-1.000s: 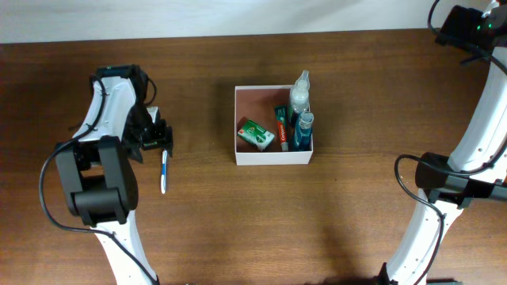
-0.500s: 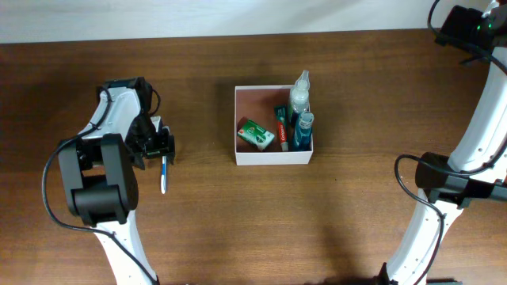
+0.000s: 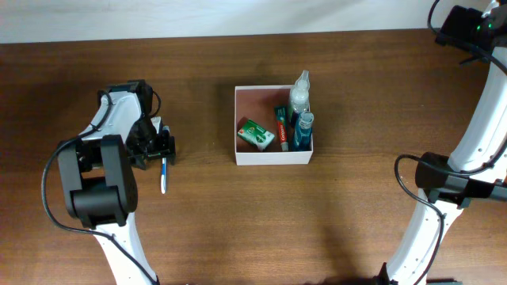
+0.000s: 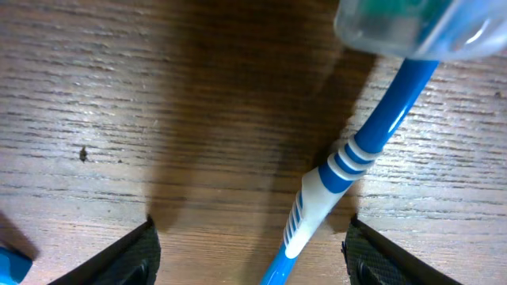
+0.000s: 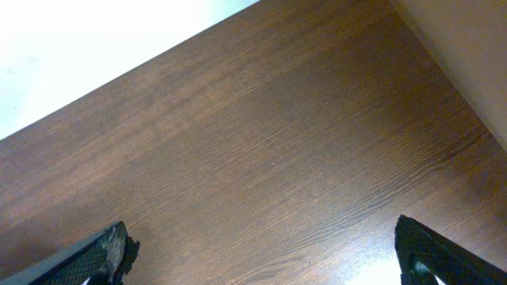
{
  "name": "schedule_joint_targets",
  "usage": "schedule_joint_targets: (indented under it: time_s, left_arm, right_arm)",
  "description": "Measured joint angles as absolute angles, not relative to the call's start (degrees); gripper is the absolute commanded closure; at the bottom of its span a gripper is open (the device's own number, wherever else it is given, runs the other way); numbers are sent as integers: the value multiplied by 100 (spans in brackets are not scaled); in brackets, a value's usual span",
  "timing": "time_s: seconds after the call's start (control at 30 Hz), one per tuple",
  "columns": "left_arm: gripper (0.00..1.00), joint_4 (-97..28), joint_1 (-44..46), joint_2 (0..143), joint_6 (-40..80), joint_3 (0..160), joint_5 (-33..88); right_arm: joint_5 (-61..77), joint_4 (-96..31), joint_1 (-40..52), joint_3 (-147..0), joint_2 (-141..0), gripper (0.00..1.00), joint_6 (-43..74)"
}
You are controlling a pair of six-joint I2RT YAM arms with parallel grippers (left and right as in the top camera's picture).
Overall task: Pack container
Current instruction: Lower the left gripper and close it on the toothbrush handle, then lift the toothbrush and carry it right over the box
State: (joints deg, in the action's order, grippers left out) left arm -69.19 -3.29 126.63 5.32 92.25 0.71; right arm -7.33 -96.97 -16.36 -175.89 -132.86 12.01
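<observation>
The container (image 3: 273, 157), a square box with white walls and a reddish-brown inside, stands mid-table. In it are a green box (image 3: 256, 133), a toothpaste tube (image 3: 283, 127), a clear bottle (image 3: 299, 93) and a blue bottle (image 3: 303, 131). A blue and white toothbrush (image 3: 164, 172) lies on the wood left of the container. My left gripper (image 3: 156, 145) is low over its upper end. In the left wrist view the toothbrush (image 4: 317, 214) runs between the open fingers of my left gripper (image 4: 252, 257), not pinched. My right gripper (image 5: 265, 253) is open over bare wood.
The right arm's wrist (image 3: 467, 28) sits at the far back right corner, near the table's rear edge and the pale wall. A clear cap (image 4: 412, 28) covers the toothbrush head. Both arm bases stand along the front edge.
My left gripper has shifted a little toward the front of the table, closer over the toothbrush. The toothbrush, the container and the right arm have not moved.
</observation>
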Motion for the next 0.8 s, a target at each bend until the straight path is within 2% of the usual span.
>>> schedule_joint_targets:
  time_s: [0.07,0.27,0.37,0.67,0.8]
  left_arm:
    - [40,-6919,-314,12656,508,9212,69]
    - [81,-6904,-270,12652,462,9203,67]
    - [94,-6893,-263,12652,436,9203,69]
    - [99,-7059,-263,12643,412,9314,62]
    - [99,-7651,-263,12665,412,10101,69]
  right_arm:
    - [-733,-9697,-1636,-17589,-13286,2,1199]
    - [-733,-9697,-1636,-17589,-13286,2,1197]
    - [-733,-9697,-1636,-17589,-13286,2,1197]
    - [-733,-9697,-1636,-17589,-13286,2,1197]
    - [-733,-9699,-1636,-17589,-13286,2,1201]
